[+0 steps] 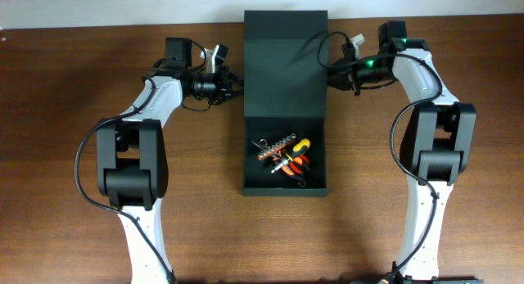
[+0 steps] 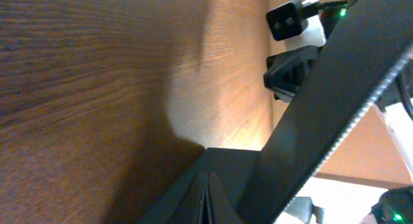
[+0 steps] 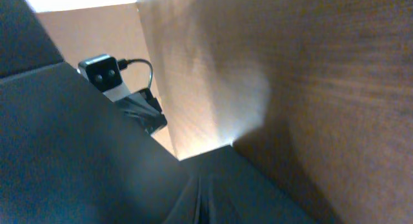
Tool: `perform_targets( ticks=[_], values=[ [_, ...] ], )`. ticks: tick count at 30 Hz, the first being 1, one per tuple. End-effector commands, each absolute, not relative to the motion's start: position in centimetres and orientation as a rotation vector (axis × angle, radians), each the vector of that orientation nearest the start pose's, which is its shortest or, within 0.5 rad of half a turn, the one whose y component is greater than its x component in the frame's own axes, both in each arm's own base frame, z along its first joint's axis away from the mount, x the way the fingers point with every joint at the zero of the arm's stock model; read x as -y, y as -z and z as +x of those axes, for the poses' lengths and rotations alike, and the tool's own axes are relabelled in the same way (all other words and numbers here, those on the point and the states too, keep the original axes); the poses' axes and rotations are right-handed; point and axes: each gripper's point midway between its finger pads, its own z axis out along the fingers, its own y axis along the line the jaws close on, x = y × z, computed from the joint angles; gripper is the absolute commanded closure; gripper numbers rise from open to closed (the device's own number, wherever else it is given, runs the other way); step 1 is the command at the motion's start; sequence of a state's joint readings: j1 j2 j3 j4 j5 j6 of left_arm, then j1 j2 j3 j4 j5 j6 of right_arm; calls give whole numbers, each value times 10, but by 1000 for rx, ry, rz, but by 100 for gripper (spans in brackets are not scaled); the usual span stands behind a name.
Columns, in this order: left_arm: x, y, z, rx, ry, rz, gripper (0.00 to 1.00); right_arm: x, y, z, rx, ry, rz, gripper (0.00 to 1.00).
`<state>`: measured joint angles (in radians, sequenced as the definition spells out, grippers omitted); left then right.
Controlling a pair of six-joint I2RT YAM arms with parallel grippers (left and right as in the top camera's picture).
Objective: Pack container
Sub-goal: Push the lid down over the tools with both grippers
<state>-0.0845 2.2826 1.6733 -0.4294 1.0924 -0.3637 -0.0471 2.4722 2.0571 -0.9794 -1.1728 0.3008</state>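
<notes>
Matte black rectangular container (image 1: pixel 284 188) is seen between the two grippers, with its hinged flat lid (image 1: pixel 285 63) swung open on the far side of the base. A cluster of small hand tools with orange and yellow handles (image 1: pixel 286 158) is held in the base, nearer the arm bases than either gripper.

The left gripper (image 1: pixel 235 82) is closed, its dark fingers (image 2: pixel 193 198) pressed together so that only a seam is seen between them in the left wrist view. It is placed against the left edge of the lid; whether that edge is pinched cannot be told. The right gripper (image 1: pixel 332 75) is likewise closed, fingers (image 3: pixel 216 185) brought together, and is set against the right edge of the lid, directly across from the left gripper.

Both arms are bent at the elbow and reached forward, then turned inward over the brown wooden table (image 1: pixel 82 55), so that the wrists are pointed at each other across the lid.
</notes>
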Motion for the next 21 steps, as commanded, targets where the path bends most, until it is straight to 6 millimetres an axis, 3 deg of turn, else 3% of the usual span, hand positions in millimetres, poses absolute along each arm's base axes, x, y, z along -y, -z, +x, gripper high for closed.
perform_targets(
  ticks=[1, 9, 12, 21],
  values=[
    [201, -100, 483, -2426, 1685, 89, 98, -137, -126, 507, -2527, -1761, 187, 96],
    [200, -144, 483, -2353, 1657, 157, 98, -137, -139, 498, -2544, -1763, 145, 96],
    [199, -165, 478, -2330, 1646, 180, 98, -138, -148, 496, -2547, -1763, 131, 96],
    [198, -205, 463, -2312, 1638, 199, 98, -137, -179, 481, -2568, -1749, 61, 96]
  ],
)
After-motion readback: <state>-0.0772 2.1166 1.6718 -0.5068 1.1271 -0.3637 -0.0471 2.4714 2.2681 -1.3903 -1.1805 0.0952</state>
